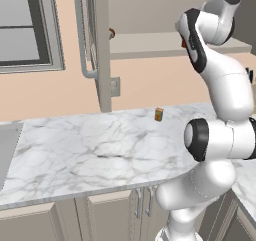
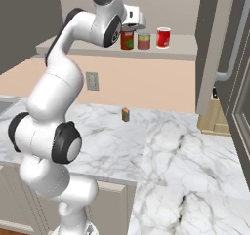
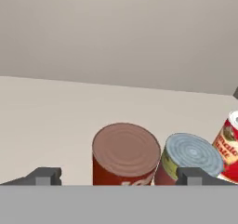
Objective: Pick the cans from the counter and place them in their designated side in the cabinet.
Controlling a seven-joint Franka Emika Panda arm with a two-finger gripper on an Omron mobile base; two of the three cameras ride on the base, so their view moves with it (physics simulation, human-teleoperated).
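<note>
Arm (image 1: 220, 80) rises at right, upper links level with the cabinet (image 1: 170, 44) shelf edge. Cabinet door (image 1: 102, 45) stands open left of the arm, bar handle (image 1: 84, 32) outward. Small orange box (image 1: 159, 114) upright on the counter (image 1: 90, 150), below-left of the arm's upper links.

peach wall (image 1: 150, 85) behind the worktop, with a grey outlet plate (image 1: 115, 86) on it near the foot of a hanging door; a window (image 1: 25, 27) with a pale grey frame and dark inner bars sits upper left in the left base view. low beige cupboard doors (image 1: 107, 215) with small grey handles run under the slab, and a grey sink edge (image 1: 7, 150) shows at far left. a wooden knife block (image 2: 215, 114) stands by the right corner in the right base view; light is even and soft.
</note>
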